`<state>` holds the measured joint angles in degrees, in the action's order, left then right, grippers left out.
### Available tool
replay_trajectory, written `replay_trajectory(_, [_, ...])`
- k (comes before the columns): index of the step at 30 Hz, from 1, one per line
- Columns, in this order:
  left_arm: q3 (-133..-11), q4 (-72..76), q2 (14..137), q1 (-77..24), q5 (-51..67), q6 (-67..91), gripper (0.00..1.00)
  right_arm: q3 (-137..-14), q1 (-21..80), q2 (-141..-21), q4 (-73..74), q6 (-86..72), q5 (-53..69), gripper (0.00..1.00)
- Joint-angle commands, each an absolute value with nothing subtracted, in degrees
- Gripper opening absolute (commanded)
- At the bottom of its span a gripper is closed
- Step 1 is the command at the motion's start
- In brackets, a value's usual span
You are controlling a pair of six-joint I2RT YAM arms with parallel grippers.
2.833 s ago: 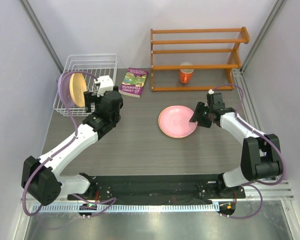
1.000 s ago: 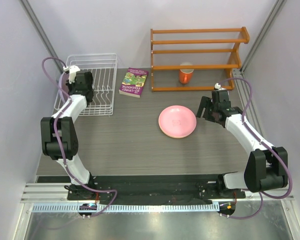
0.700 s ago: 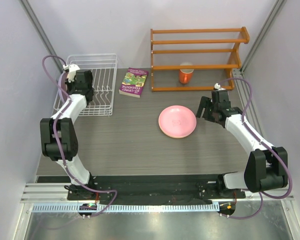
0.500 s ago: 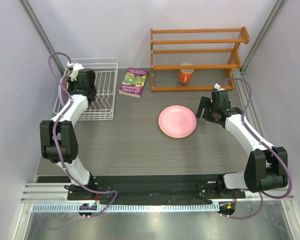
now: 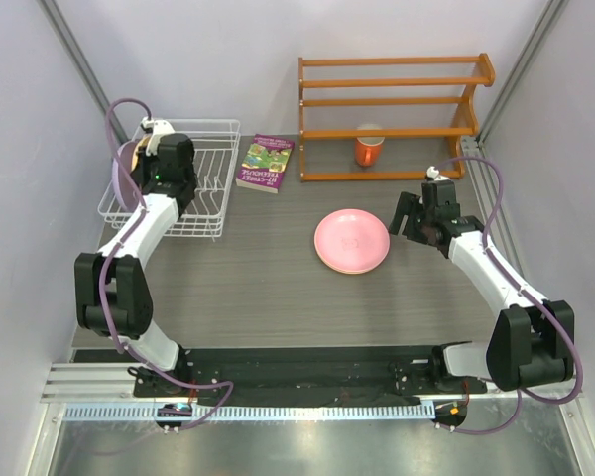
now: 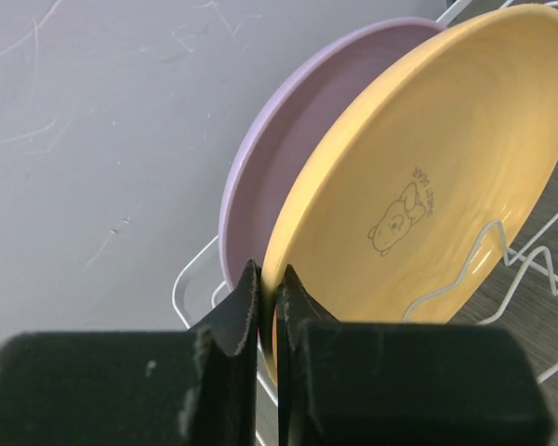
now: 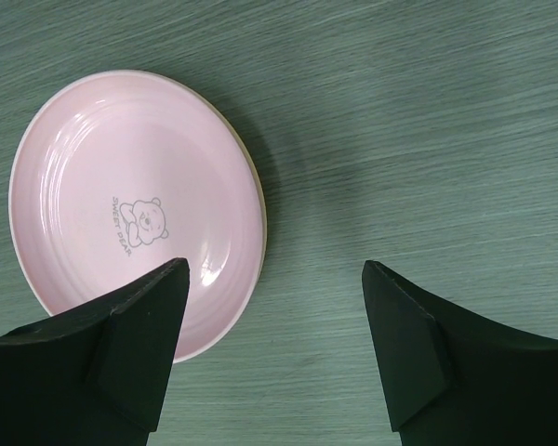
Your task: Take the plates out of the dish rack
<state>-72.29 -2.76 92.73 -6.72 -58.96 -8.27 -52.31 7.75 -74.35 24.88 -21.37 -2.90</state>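
The left pincer (image 6: 268, 277) pinches the near rim of the yellow plate (image 6: 428, 186), upright in the dish rack (image 5: 208, 198); the lavender plate (image 6: 279, 139) stands just behind.

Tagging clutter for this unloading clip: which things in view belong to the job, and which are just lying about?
Job: yellow plate and lavender plate standing in the white wire dish rack; pink plate flat on the table.
Lying about: book, orange mug, orange wooden shelf.
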Motion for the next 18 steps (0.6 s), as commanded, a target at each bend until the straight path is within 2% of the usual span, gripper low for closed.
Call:
replay_trajectory(1, [-74.09,7.91,90.17,-6.59,-64.07,-6.51,0.00,-52.30,7.64,-72.60,23.56,-21.53,-2.99,0.81])
replay_trajectory(13, [-74.53,4.49,97.29,-6.68,-65.03,-3.34,0.00,-51.94,7.56,-73.48,23.64,-21.09,-4.13,0.80])
replay_trajectory(18, [-76.90,1.42,94.67,-7.82,-62.67,-1.68,0.00,-52.99,7.56,-73.39,23.99,-20.57,-4.57,0.80])
